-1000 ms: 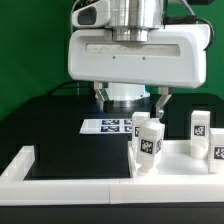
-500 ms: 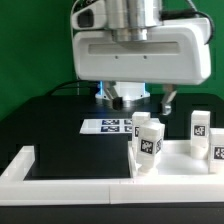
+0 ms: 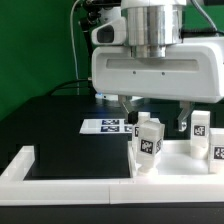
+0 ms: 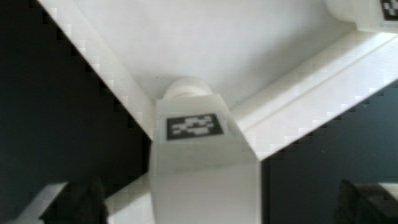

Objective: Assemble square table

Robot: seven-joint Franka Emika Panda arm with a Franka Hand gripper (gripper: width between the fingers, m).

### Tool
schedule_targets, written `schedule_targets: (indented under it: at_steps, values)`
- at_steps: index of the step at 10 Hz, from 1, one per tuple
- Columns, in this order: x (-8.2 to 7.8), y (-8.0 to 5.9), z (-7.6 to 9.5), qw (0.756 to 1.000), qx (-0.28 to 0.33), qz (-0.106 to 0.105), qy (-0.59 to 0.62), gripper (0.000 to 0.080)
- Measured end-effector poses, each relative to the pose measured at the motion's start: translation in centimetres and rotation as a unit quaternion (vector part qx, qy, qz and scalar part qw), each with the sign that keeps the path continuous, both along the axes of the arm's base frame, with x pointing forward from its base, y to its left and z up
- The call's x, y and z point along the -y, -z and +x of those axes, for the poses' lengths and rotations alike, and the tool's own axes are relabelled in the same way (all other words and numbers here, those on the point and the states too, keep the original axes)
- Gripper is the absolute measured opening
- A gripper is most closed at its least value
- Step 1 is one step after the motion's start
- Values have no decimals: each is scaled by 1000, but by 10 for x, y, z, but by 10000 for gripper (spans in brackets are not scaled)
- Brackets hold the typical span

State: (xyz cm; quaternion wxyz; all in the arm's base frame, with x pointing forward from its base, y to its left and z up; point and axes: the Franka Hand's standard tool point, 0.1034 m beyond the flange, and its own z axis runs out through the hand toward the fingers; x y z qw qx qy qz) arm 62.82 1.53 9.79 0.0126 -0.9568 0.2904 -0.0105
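Note:
Several white block legs with black-and-white tags stand at the exterior view's right. One leg is nearest the front, a second is just behind it, and two more stand further right. They stand on or beside a white slab that seems to be the tabletop. My gripper hangs open above the two left legs, one finger on each side. In the wrist view a tagged leg lies between the open fingers of the gripper, which do not touch it.
The marker board lies on the black table behind the legs. Long white border rails run along the front and the exterior view's left. A rail crosses the wrist view beside the leg. A green backdrop stands behind.
My gripper has moved toward the exterior view's right and come lower, from above the marker board to above the two left legs. The legs have not moved.

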Motion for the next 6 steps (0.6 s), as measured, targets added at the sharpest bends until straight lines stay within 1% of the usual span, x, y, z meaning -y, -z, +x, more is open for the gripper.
schedule_targets:
  at_steps: [1, 3, 4, 5, 6]
  values:
    - [2, 4, -3, 1000, -5, -1, 0, 649]
    - [3, 4, -3, 1000, -6, -1, 17, 649]
    - [3, 4, -3, 1000, -6, -1, 19, 541]
    - [3, 4, -3, 998, -6, 0, 58, 541]
    - [3, 4, -3, 995, -7, 1, 96, 340]
